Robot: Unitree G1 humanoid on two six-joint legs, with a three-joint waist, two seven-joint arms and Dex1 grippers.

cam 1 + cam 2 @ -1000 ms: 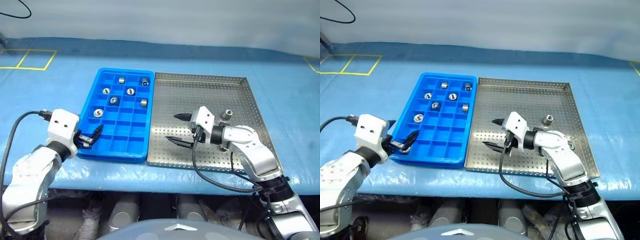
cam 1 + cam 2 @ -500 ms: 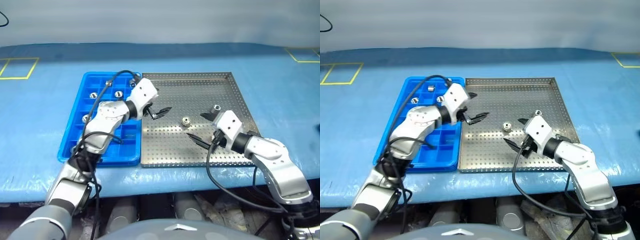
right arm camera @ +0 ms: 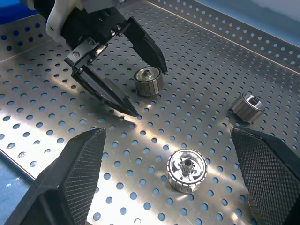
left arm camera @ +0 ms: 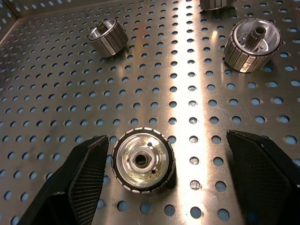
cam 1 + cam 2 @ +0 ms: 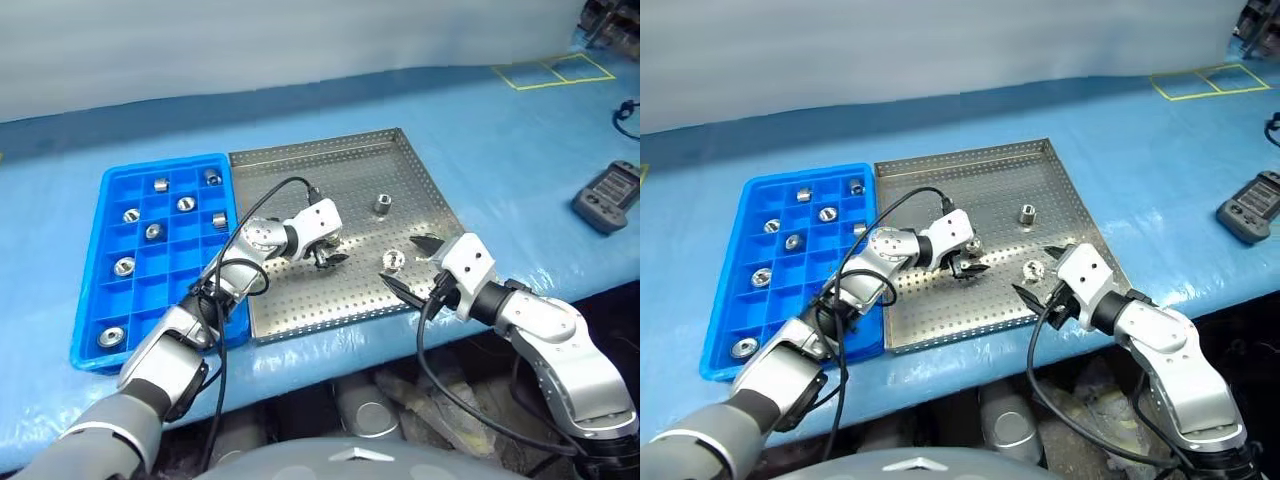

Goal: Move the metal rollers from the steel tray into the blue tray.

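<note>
Left eye view: steel tray (image 5: 300,170) beside blue tray (image 5: 92,310) on blue tabletop (image 5: 500,130). Left end effector (image 5: 326,254) spread wide, low over tray floor, straddling one metal roller (image 4: 143,161) – not gripping. Three more rollers (image 5: 383,205) (image 5: 391,259) loose on steel tray. Right end effector (image 5: 410,265) open, empty, near front roller. Eight rollers (image 5: 124,266) already in blue compartments.
</note>
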